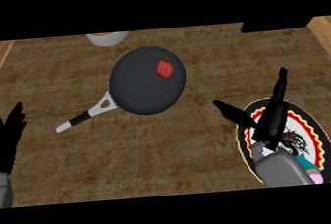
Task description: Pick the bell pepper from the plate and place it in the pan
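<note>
The bell pepper (166, 68) lies inside the pan (141, 89), a small red piece resting on the dark base toward the rim farthest from the robot and a little to the right of the pan's middle, so by the look of things the placing is done and what remains is to clear the arm away. From the right hand (265, 121) the pepper sits well apart, ahead and off to the left; that hand is open, long fingers (277, 95) straight and pointing away from the robot, thumb (231, 112) splayed out to the left, holding nothing. It hangs over the near left part of the plate (317, 139), a dark round plate with a red and yellow patterned rim, which carries no pepper now. The pan's handle (87, 115) runs down and left from the pan, away from the right hand, toward the left hand (2, 141), which rests open at the left edge of the view, fingers up. Between the right hand and the pan there is bare surface (200, 145), so a pull straight back toward the robot looks free of obstacles. Beyond the pan, a pale bowl (106, 38) sits at the far edge, and a dark block (274, 24) lies far ahead of the right hand; neither stands in the way.
</note>
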### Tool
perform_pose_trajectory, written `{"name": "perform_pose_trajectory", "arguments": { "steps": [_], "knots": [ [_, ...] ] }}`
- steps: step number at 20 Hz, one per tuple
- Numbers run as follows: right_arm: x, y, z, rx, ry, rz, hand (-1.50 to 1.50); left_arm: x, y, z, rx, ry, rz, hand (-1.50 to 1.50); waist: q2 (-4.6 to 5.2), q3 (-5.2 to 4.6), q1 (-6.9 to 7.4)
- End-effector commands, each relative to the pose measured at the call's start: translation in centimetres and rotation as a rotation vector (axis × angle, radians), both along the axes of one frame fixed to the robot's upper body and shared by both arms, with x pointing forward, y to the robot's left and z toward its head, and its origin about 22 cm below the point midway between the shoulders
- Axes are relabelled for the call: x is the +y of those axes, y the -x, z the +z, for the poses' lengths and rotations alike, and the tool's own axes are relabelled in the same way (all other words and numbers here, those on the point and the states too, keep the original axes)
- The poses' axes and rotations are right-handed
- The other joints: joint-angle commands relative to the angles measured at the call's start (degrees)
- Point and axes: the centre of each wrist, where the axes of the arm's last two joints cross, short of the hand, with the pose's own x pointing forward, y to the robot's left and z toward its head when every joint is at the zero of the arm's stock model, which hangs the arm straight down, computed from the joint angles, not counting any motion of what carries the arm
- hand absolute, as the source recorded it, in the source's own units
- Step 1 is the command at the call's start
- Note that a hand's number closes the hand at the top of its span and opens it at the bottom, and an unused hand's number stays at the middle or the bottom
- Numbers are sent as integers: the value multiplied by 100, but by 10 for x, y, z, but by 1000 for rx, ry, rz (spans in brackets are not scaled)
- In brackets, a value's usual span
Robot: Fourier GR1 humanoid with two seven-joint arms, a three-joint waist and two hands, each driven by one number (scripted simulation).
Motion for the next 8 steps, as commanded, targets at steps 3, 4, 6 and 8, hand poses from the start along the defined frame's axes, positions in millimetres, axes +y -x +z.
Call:
{"name": "perform_pose_trajectory", "arguments": {
  "steps": [3,4,6,8],
  "knots": [
    [-44,78,20,15,28,50,-150,8,-1,-1,-1,11,-11,0,37,2,30],
    [-51,82,36,30,27,36,-150,-12,0,12,-5,3,-21,0,16,0,35],
    [-48,95,36,5,19,15,-150,-1,7,-6,-5,-8,-25,0,50,3,108],
    [-57,113,40,13,45,14,-150,-7,-16,3,-8,-12,-7,0,55,3,76]
  ]
}}
